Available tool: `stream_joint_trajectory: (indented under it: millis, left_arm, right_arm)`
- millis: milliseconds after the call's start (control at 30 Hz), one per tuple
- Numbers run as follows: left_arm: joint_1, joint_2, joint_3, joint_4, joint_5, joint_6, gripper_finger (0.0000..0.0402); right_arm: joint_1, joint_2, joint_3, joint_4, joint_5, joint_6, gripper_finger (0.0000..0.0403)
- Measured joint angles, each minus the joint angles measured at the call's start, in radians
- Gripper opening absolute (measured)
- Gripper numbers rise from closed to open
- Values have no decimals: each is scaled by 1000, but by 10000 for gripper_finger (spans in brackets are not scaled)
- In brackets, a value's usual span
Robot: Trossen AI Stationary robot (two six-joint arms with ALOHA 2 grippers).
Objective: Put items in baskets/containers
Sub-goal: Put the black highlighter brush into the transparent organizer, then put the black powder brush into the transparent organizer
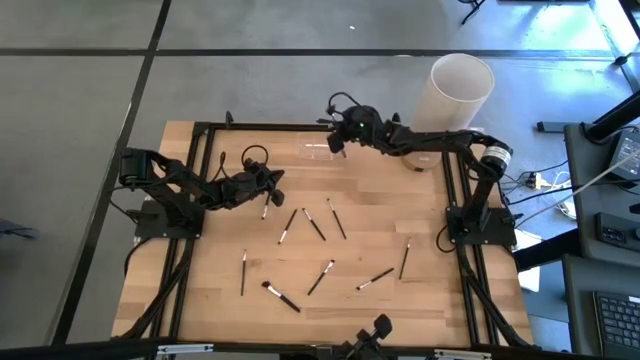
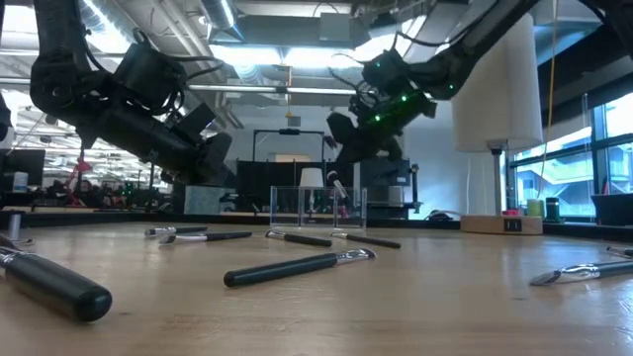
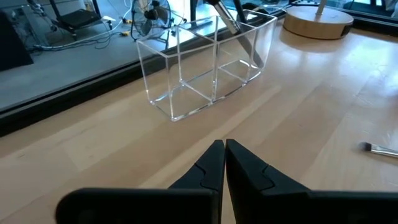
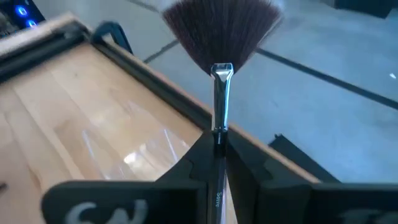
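The wooden counter is sitting on a grey floor crossed by dark seam lines running past the counter's far edge and its left side. A tall white cylinder on a tan base is standing at the counter's far right corner. Beyond the counter's right side, cables are trailing toward desks holding a keyboard. Seen level across the counter, ceiling light strips are glowing among exposed pipes, and daylight is coming through large windows to the right of the cylinder. Behind the counter's far edge a small fan is standing on the floor.
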Motion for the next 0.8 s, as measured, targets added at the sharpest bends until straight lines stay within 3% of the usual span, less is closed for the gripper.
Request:
stream_joint_trajectory:
  millis: [233, 533, 800]
  left_arm:
    - [3, 0, 0, 0, -1, 24, 11]
    - [-11, 0, 0, -3, 1, 35, 24]
    - [-33, 0, 0, -62, -2, 26, 44]
  right_arm:
    - [18, -1, -31, -16, -7, 2, 45]
    - [27, -7, -31, -28, -7, 36, 123]
    - [82, -137, -32, -49, -56, 36, 129]
